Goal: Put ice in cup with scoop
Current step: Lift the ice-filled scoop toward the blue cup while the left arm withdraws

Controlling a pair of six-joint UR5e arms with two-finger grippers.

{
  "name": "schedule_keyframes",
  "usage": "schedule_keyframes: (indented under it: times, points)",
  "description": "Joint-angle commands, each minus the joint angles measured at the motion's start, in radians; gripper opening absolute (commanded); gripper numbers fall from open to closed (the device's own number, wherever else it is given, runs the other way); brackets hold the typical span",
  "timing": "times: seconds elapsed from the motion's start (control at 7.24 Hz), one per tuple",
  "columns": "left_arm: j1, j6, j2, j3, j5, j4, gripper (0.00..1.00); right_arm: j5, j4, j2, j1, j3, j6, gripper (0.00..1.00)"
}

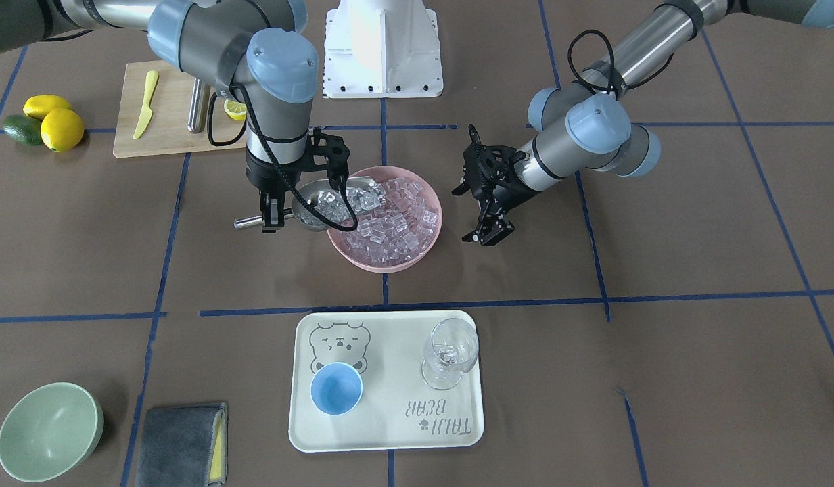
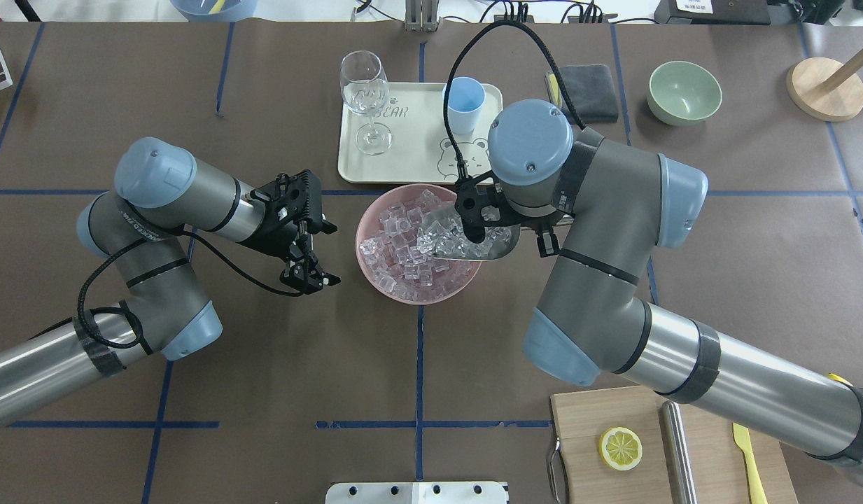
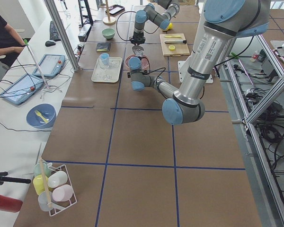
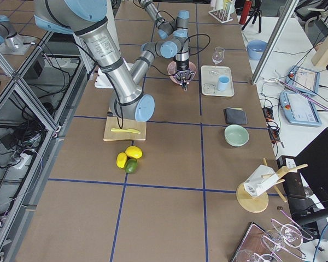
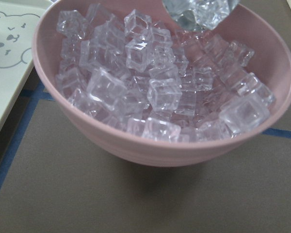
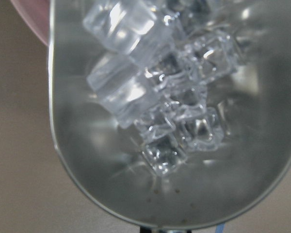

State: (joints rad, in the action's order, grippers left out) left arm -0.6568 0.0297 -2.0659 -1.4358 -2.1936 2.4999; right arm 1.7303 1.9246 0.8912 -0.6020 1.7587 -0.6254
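My right gripper [image 1: 273,218] is shut on the thin rod handle of the steel scoop [image 1: 316,203]. The scoop [image 2: 473,241] is held over the edge of a pink bowl [image 1: 389,265] and carries several clear ice cubes [image 6: 160,97]. The bowl holds many more ice cubes [image 5: 155,92]. My left gripper [image 2: 330,255] is open and empty beside the bowl's other side, close to the table. The light-blue cup [image 1: 336,387] stands upright and empty on a cream tray [image 1: 389,423], also in the overhead view [image 2: 463,105].
A clear wine glass [image 1: 449,352] stands on the tray beside the cup. A pale green bowl [image 1: 48,429] and a grey cloth [image 1: 180,446] lie past the tray. A cutting board [image 1: 163,138] with a yellow knife, steel cylinder and lemon slice sits near the robot; lemons [image 1: 61,128] lie beside it.
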Motion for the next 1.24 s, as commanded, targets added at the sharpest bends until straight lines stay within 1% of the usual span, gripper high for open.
schedule_keyframes:
  times: [0.0,0.28,0.69,0.83,0.97,1.1]
  points:
    - [-0.036,-0.004,0.013,-0.011,0.0,-0.007,1.0,0.095,0.007,0.0,-0.068,0.028,0.001,0.0]
    - [-0.069,-0.005,0.061,-0.052,0.0,-0.012,1.0,0.17,0.014,-0.001,-0.142,0.036,0.001,0.0]
    - [-0.147,-0.008,0.107,-0.052,-0.005,-0.016,1.0,0.316,-0.003,0.002,-0.249,0.036,0.009,0.0]
    - [-0.165,-0.008,0.107,-0.052,-0.005,-0.024,1.0,0.348,-0.047,0.003,-0.261,0.035,0.021,0.0]
    - [-0.176,-0.007,0.105,-0.055,-0.008,-0.079,1.0,0.354,-0.049,0.006,-0.269,0.033,0.027,0.0]
    - [-0.182,-0.007,0.104,-0.054,-0.009,-0.102,1.0,0.357,-0.05,0.006,-0.272,0.031,0.027,0.0]
